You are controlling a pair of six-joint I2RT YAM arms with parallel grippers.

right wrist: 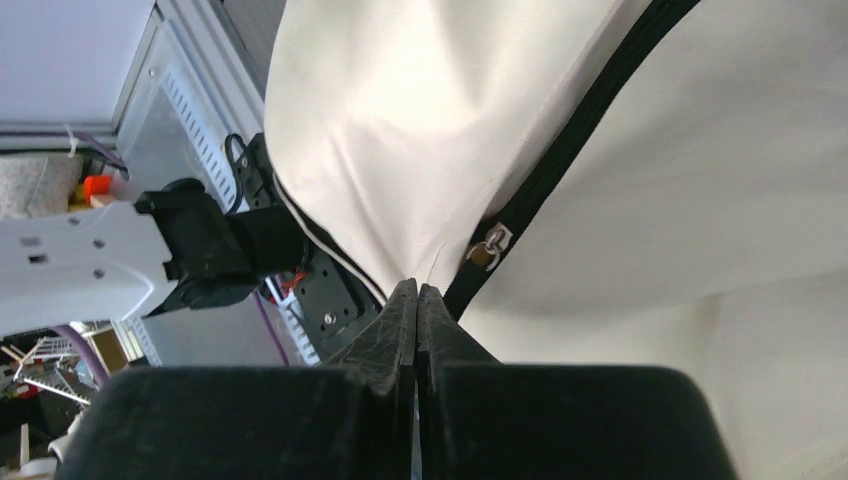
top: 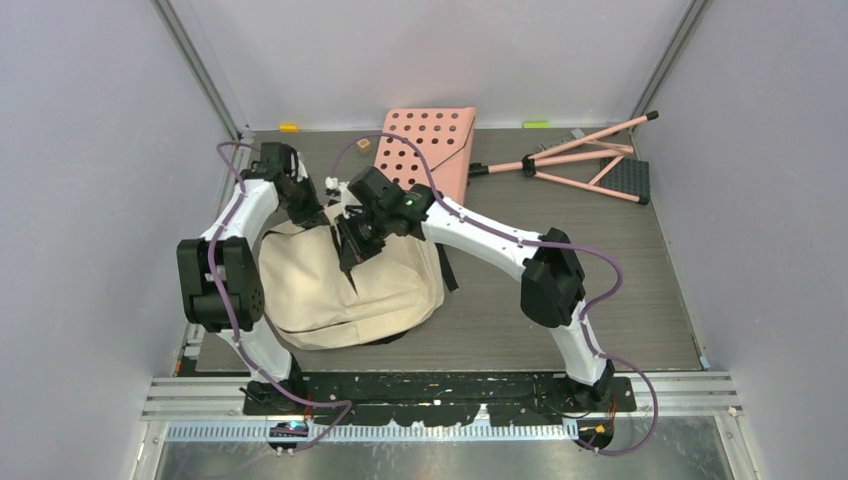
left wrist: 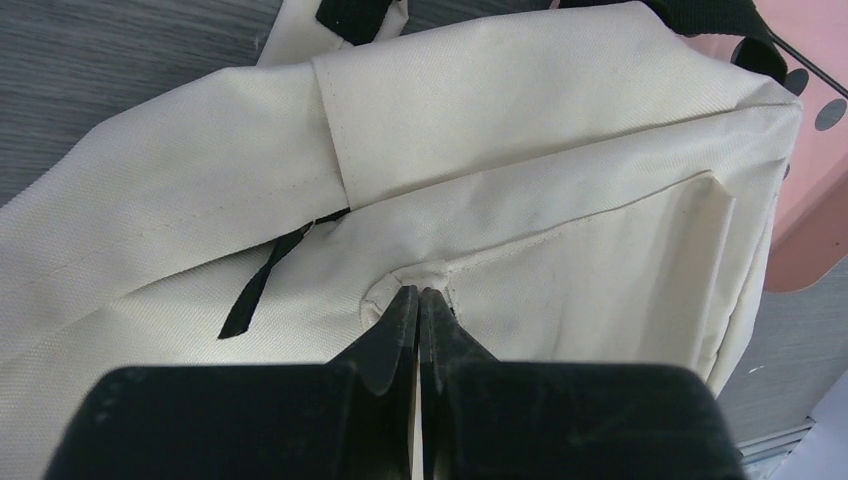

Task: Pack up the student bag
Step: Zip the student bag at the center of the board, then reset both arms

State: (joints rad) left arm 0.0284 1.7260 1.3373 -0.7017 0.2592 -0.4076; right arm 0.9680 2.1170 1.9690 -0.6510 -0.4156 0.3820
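Fabric of the student bag (top: pixel 330 290) is pinched in both claws. The cream backpack lies slumped at the left centre of the top view, on the dark wood-grain table (top: pixel 630 280), with both arms bent over its upper end. The left gripper (left wrist: pixel 420 293) has its jaws pressed together on a small puckered fold of cream cloth at a stitched seam, low in the middle of its wrist view. A narrow black ribbon (left wrist: pixel 262 283) hangs from a seam just left of that pinch. The right gripper (right wrist: pixel 417 288) is likewise clamped tight on a gathered edge of the cream cloth. Just to the right of its tips runs the black zipper (right wrist: pixel 570 150), which climbs to the upper right of the frame, with a small metal zipper pull (right wrist: pixel 488 248) sitting beside the tips. Beyond the bag, at the top centre of the overhead view, lies a pink perforated board (top: pixel 440 130). To its right, a pink folding stand (top: pixel 580 158) lies on its side.
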